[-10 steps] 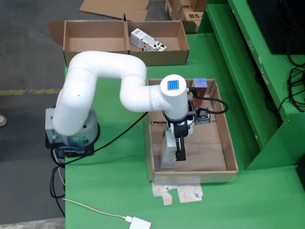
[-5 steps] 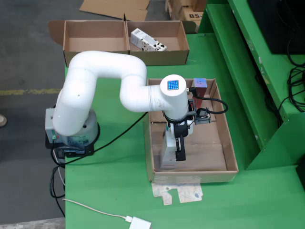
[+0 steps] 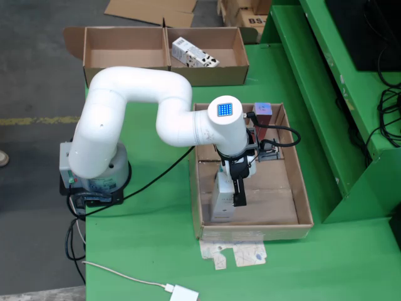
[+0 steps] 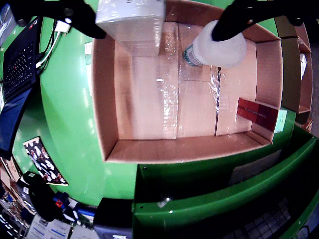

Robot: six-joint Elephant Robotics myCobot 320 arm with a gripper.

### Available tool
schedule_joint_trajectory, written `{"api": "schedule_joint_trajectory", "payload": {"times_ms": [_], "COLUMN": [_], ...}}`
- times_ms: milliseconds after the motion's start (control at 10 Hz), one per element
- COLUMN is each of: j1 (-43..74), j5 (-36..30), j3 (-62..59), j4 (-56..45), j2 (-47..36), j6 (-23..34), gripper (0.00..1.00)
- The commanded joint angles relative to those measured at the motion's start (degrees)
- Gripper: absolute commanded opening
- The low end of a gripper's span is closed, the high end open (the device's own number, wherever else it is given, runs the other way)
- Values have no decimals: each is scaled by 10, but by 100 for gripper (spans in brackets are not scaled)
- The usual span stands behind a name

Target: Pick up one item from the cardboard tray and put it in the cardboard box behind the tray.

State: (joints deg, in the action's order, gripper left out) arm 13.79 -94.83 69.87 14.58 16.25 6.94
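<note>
The cardboard tray (image 3: 303, 188) lies right of centre on the green table. My gripper (image 3: 234, 195) points down into it and is open. A pale grey carton (image 3: 221, 199) stands in the tray against the gripper's left finger. In the wrist view the gripper (image 4: 159, 20) has its black fingers (image 4: 75, 15) wide apart, with the carton (image 4: 132, 20) beside the left one. A white bottle (image 4: 219, 50) with a green label stands under the right finger. A dark red box (image 4: 256, 112) leans in the tray's corner and also shows in the overhead view (image 3: 263, 110).
The cardboard box (image 3: 125, 47) behind the tray has two compartments, and a white patterned carton (image 3: 194, 55) lies in the right one. A raised green ledge (image 3: 313, 94) runs along the tray's right side. A black cable (image 3: 156, 179) crosses the table left of the tray.
</note>
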Motion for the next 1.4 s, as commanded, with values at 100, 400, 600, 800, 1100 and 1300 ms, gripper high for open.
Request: {"api": "schedule_joint_trajectory", "payload": {"times_ms": [100,400,600,800,1100,1300], "j1": [0,0,0,0,0,0], "j5": [6,6,6,6,6,6], "j3": [-8,-8,-8,-8,-8,-8], "j4": [-2,-2,-2,-2,-2,-2], "j2": [-10,-10,-10,-10,-10,-10], "j6": [0,0,0,0,0,0], "gripper": [20,0,0,0,0,0]}}
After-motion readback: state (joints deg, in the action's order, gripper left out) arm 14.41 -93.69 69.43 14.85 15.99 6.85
